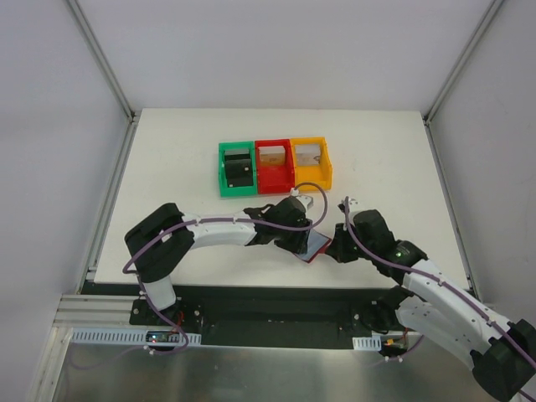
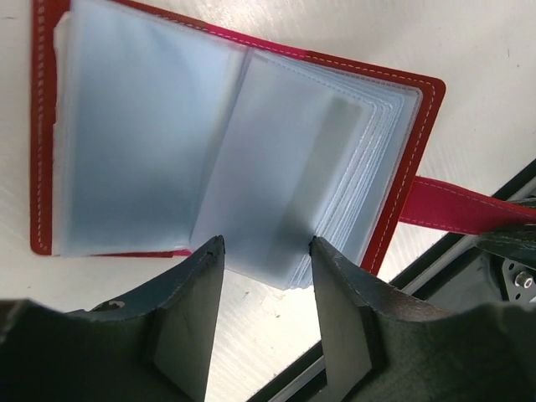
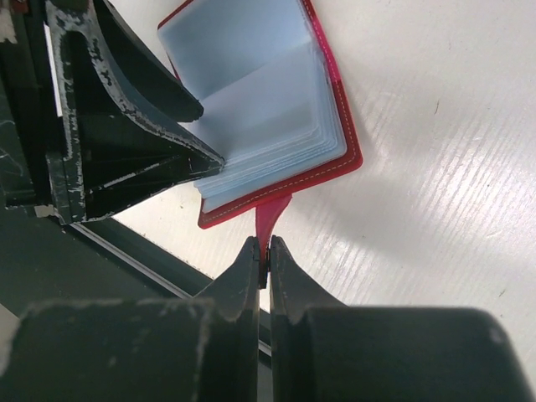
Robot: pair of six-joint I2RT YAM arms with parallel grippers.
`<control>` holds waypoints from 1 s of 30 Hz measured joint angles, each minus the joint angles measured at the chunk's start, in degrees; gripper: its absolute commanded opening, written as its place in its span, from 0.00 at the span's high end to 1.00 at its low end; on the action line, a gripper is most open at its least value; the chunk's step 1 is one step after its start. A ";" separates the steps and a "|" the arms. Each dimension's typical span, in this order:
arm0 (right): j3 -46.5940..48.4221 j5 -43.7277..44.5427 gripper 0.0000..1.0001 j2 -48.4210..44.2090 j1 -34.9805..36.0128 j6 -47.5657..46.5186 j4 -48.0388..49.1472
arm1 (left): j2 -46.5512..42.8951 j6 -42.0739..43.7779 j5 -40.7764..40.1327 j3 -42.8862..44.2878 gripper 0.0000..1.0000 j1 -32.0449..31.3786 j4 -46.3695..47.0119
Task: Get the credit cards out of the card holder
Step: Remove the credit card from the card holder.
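- The right pincer (image 3: 266,251) was shut tight on the little red tab strap (image 3: 272,213) of the card holder (image 2: 38,167).
- The left pincer (image 2: 266,247) was apart, with one finger on each side of the clear sleeves (image 2: 151,134) at the near end. It was not pinching anything.
- The card holder was open and held up by its strap over the table (image 3: 435,167), close to the near edge, between the two pincers.
- If the left pincer closed here, I think it would grab a whole bunch of sleeves and not one card.
- A hard pull could tug the strap out of the right pincer, or drag the card holder over the edge.
- Slippery sleeves could slide out from the fingers.
- Inside the card holder were many cloudy sleeves. I could not tell if credit cards were in them.
- Far back stood a green bin (image 1: 223,172) with a black block (image 1: 239,170), a red bin (image 1: 275,183) and a yellow bin (image 1: 311,177). Each of those two held something pale, too small to tell.
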 measured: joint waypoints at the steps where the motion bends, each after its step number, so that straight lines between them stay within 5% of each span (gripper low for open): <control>1: 0.00 -0.15 1.00 0.02 0.00 -0.11 0.00 | -0.24 -0.13 -0.70 -0.17 0.53 -0.02 0.07; 30: -0.02 -1.14 1.00 -1.31 -0.15 -1.27 0.00 | -9.42 2.54 -4.96 0.48 0.42 8.35 -4.20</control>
